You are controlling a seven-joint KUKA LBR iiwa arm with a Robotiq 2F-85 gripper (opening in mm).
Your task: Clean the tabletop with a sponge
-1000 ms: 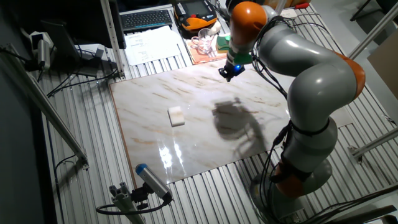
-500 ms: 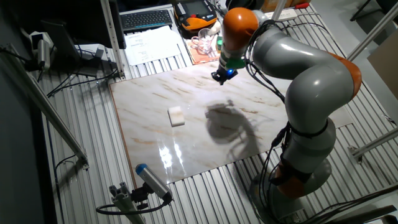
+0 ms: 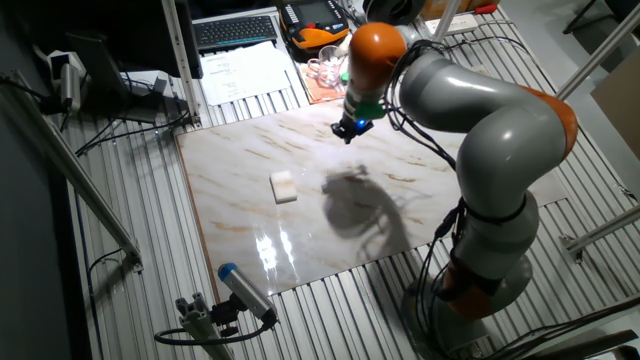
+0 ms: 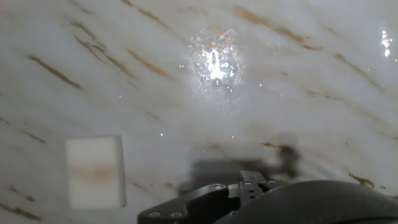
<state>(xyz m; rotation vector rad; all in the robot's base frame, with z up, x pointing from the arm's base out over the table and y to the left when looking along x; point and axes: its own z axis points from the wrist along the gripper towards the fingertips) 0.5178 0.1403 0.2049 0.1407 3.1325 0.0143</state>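
Task stage: early approach, by judgement. Nothing picked up, no wiping under way.

Small cream-white rectangular sponge block (image 3: 284, 186) lying flat and alone on the large glossy white-beige marble-pattern tabletop (image 3: 250, 150), left of centre, nearer the left edge than the right. In hand view, sponge (image 4: 94, 171) at lower left, faint brownish smudge on its top face.

Two-finger gripper (image 3: 348, 128) on the grey-and-orange arm hovering above the far part of the slab, right of the sponge and well apart from it. Finger state: cannot tell; tips too small in fixed view, and only the dark gripper body (image 4: 249, 199) visible in hand view. Nothing seen between the fingers.

Sponge long axis: roughly near-to-far across the slab in fixed view, slightly skewed; upright in hand view. Block plain, no distinct front.

Left to do: reach sponge, grasp, wipe slab.
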